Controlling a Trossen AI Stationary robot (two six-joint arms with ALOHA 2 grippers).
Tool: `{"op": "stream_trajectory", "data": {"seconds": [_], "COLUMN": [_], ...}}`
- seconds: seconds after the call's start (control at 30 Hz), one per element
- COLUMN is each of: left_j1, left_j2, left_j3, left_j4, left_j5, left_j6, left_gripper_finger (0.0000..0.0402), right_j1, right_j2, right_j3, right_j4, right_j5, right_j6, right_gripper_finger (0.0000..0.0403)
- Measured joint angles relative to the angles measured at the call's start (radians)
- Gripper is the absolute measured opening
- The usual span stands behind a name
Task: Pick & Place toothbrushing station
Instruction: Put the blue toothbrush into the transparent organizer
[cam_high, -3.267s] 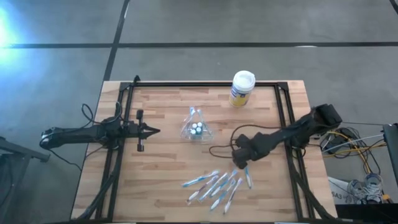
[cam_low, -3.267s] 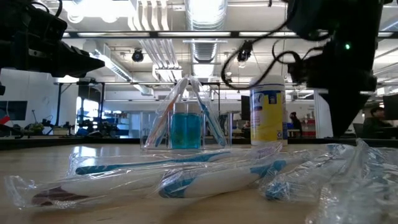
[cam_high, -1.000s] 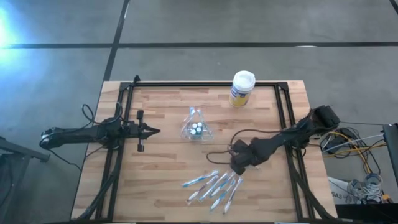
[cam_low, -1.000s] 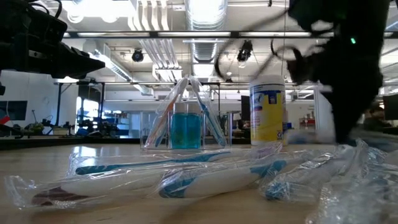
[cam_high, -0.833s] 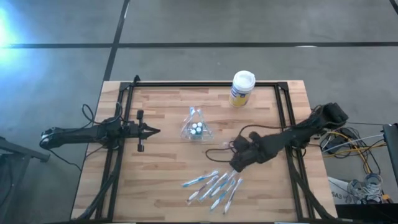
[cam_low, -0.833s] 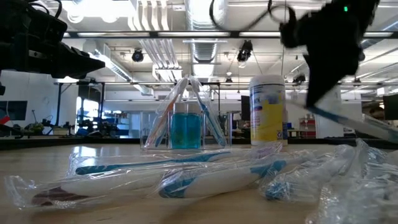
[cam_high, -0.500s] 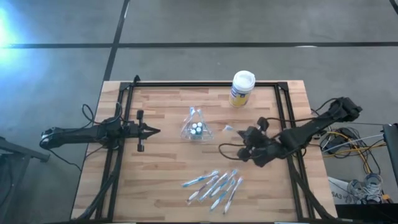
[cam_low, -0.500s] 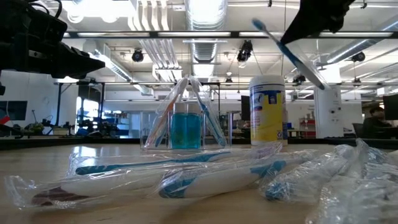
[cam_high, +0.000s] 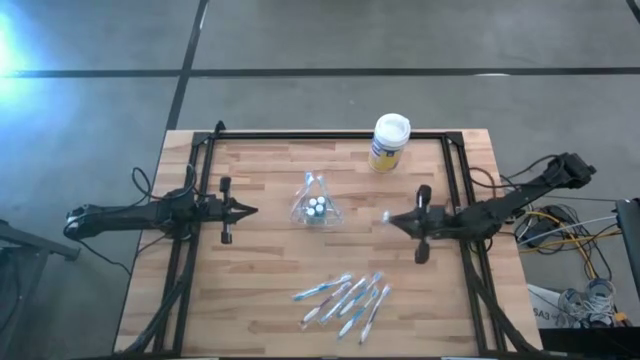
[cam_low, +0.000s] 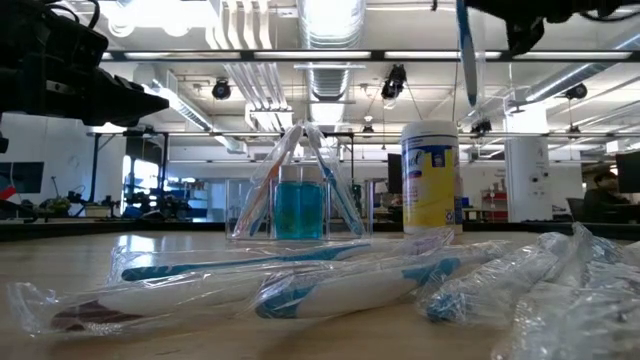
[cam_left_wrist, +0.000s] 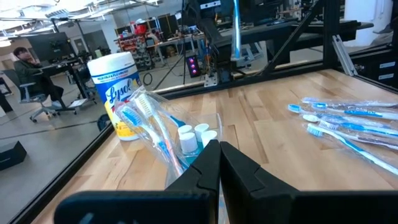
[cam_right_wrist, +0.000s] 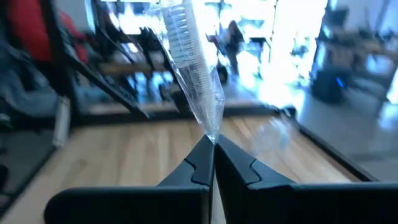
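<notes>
Clear-wrapped blue-and-white toothbrush (cam_right_wrist: 193, 68) stands upright, pinched by the closed right end effector (cam_high: 390, 219), near the clear plastic holder (cam_high: 316, 202). Carry it above the holder, keep it vertical, then lower between the brushes already inside. Left end effector (cam_high: 250, 210), closed, waits beside the holder.

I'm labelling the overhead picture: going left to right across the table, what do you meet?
left gripper → clear plastic holder → canister → right gripper, shut on a wrapped toothbrush. The loose toothbrushes overlap these in the order, so they are left out.
</notes>
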Motion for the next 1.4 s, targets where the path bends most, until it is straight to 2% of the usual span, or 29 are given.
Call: {"op": "stream_trajectory", "data": {"seconds": [0.17, 0.5, 0.6, 0.8, 1.2, 1.4], "left_j1": [0.000, -0.001, -0.001, -0.001, 0.000, 0.000], "left_j2": [0.000, 0.000, 0.000, 0.000, 0.000, 0.000], "left_j3": [0.000, 0.000, 0.000, -0.001, -0.001, -0.001], "left_j4": [0.000, 0.000, 0.000, 0.000, 0.000, 0.000], "left_j5": [0.000, 0.000, 0.000, 0.000, 0.000, 0.000], "left_j6": [0.000, 0.000, 0.000, 0.000, 0.000, 0.000], "left_gripper_finger": [0.0010, 0.0010, 0.0010, 0.0010, 0.0010, 0.0010], "right_j1": [-0.003, -0.005, -0.005, -0.005, -0.005, -0.022], "right_j2": [-0.138, -0.416, -0.495, -0.631, -0.731, -0.733], "right_j3": [-0.156, -0.276, -0.286, -0.295, -0.366, -0.373], "right_j4": [0.162, 0.171, 0.085, -0.165, -0.179, -0.172], "right_j5": [-0.005, 0.023, 0.023, 0.012, 0.020, 0.023], "right_j6": [-0.044, -0.175, -0.170, -0.034, -0.035, -0.001], "right_gripper_finger": [0.0008, 0.0008, 0.0008, 0.0008, 0.0008, 0.0008]}}
